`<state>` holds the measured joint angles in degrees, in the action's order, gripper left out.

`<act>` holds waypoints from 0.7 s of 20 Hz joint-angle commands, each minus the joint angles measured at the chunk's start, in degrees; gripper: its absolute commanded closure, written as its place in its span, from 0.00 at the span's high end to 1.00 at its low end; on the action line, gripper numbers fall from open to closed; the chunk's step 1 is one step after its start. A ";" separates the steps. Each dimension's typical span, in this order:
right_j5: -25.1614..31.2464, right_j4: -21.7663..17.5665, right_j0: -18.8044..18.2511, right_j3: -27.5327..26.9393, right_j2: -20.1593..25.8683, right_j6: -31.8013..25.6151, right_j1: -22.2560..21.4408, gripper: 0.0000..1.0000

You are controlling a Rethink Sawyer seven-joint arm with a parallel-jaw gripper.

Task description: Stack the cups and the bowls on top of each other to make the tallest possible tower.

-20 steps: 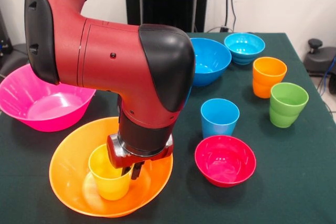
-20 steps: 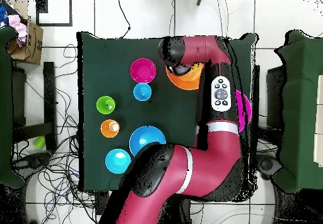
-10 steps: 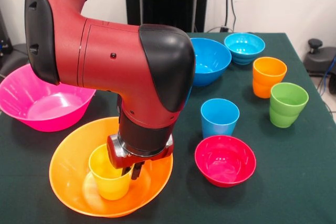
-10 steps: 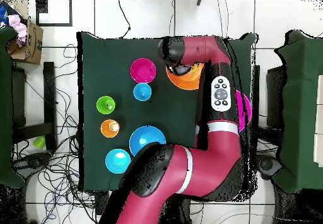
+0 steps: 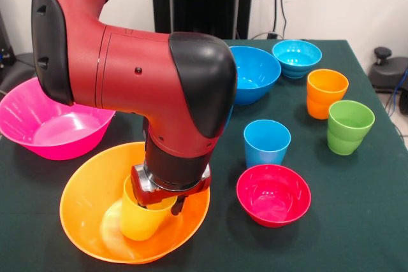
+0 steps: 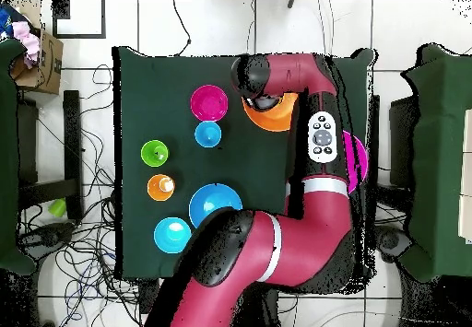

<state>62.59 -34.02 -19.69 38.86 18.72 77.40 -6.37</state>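
- Filled most of the front view: the red and black arm [image 5: 127, 74], bent down over the near left part of the dark green table [image 5: 357, 221]. No readable writing or brand on it in either view.
- Sat partly behind the arm at the left edge: the large pink bowl [image 5: 44, 125], upright and empty.
- Lay below the wrist: the large orange bowl [image 5: 83, 221], upright, with the yellow cup [image 5: 140, 218] inside it, tilted.
- Stood behind the arm's elbow: the medium blue bowl [image 5: 255, 71], with the small cyan bowl [image 5: 297, 57] just beyond it.
- Rested near the front: the small red bowl [image 5: 273, 194], just beside the light-blue cup [image 5: 266, 141].
- Stood near the right edge, close together: the orange cup [image 5: 326, 92] and the green cup [image 5: 349, 125], both upright.
- Reached into the yellow cup's mouth: the gripper [image 5: 162, 199], jaws pinching the cup's rim as far as could be seen.
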 commanded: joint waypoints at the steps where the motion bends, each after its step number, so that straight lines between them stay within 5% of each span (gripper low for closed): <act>1: 4.51 -2.61 0.15 4.52 1.74 -19.59 4.50 1.00; 14: 6.49 -1.84 0.90 3.98 1.65 -18.23 3.85 1.00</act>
<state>62.75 -34.03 -19.70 38.56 18.70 77.40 -5.38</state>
